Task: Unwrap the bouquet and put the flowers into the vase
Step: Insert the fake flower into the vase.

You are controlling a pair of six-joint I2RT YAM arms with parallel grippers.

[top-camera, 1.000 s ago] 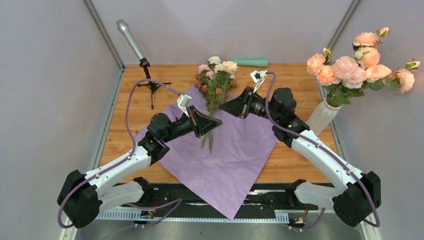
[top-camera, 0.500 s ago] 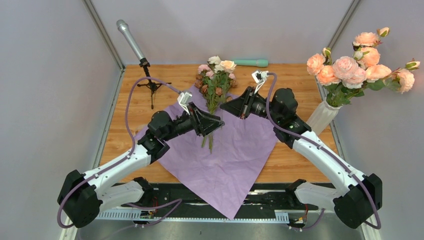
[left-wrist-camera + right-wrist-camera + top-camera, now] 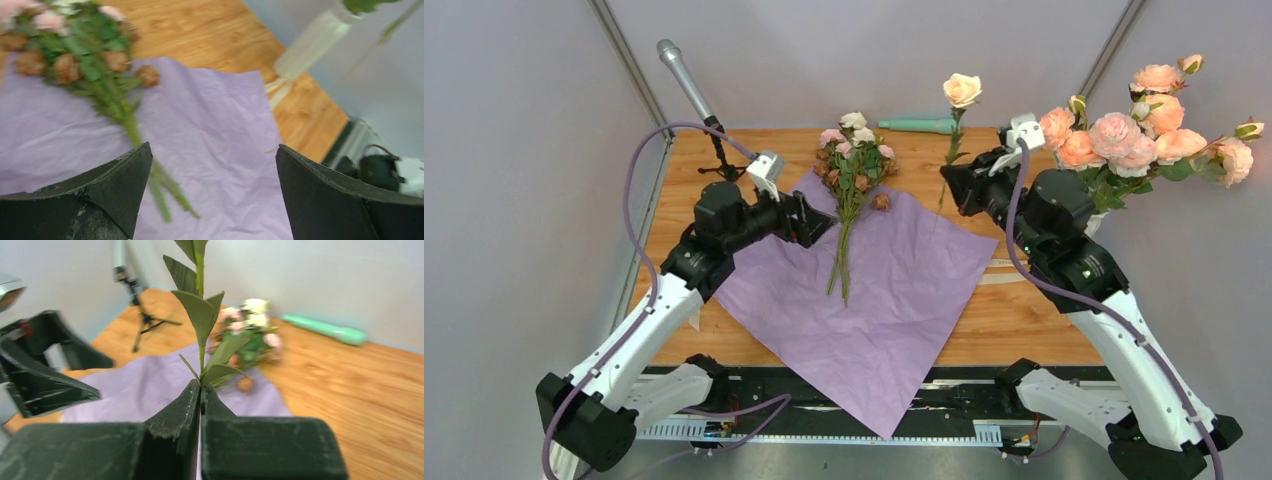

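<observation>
Paper's fully spread out: the crinkled lilac wrapping sheet [image 3: 884, 300] lies flat on the wooden table [image 3: 1024, 320] like a diamond, with one corner hanging over the near edge. The small pink, white and rusty-brown roses on thin green stems [image 3: 849, 180] lie across its far part, heads toward the back wall and stems pointing at the arms. The right gripper [image 3: 951, 190] is pinched tight on a single cream-peach rose with a leafy green stem [image 3: 962, 90], holding it upright in the air to the right of the bunch. In the wrist view the jaws are squeezed together on the stem just under the leaves. The left gripper [image 3: 819, 222] hovers just left of the bunch, jaws spread wide, nothing in them. The tall white ribbed vase [image 3: 310, 47] stands at the table's right edge, mostly hidden behind the right arm from above, with big peach-orange roses [image 3: 1144, 110] sticking out of it. A mint-green cylinder [image 3: 921, 125] lies along the back edge, and a silver microphone on a little black tripod [image 3: 686, 85] sits back-left.
</observation>
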